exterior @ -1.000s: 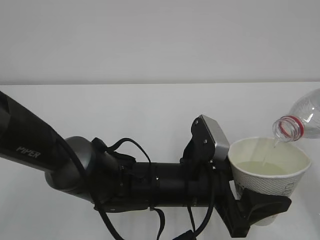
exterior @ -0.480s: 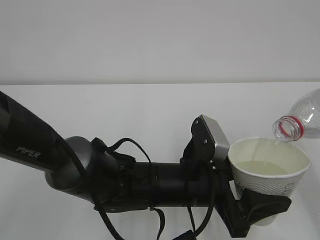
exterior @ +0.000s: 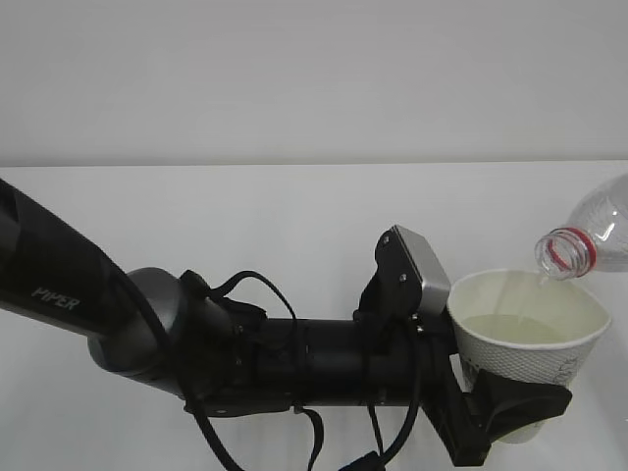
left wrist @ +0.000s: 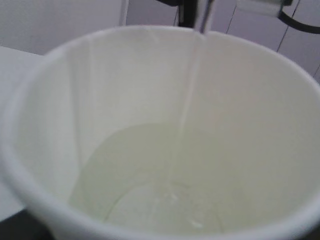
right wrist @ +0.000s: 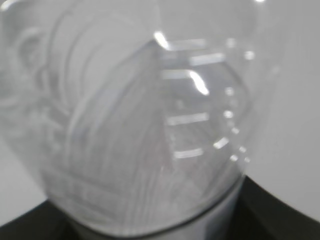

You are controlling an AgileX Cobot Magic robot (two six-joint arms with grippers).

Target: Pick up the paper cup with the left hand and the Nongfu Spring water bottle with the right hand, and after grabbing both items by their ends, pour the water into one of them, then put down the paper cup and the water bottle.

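From the front, the left gripper (exterior: 510,407) is clamped round the lower part of the paper cup (exterior: 530,339), held above the white bench (exterior: 245,216). The Nongfu Spring water bottle (exterior: 587,240) tilts over the rim from the right. The left wrist shows a thin stream of water (left wrist: 187,100) falling into the cup. The right wrist shows only the blurred bottle close up, resting in the right gripper's dark jaws

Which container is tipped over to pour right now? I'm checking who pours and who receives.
The Nongfu Spring water bottle: it lies tilted, its red-ringed mouth over the rim. The paper cup stays upright, catching the water.
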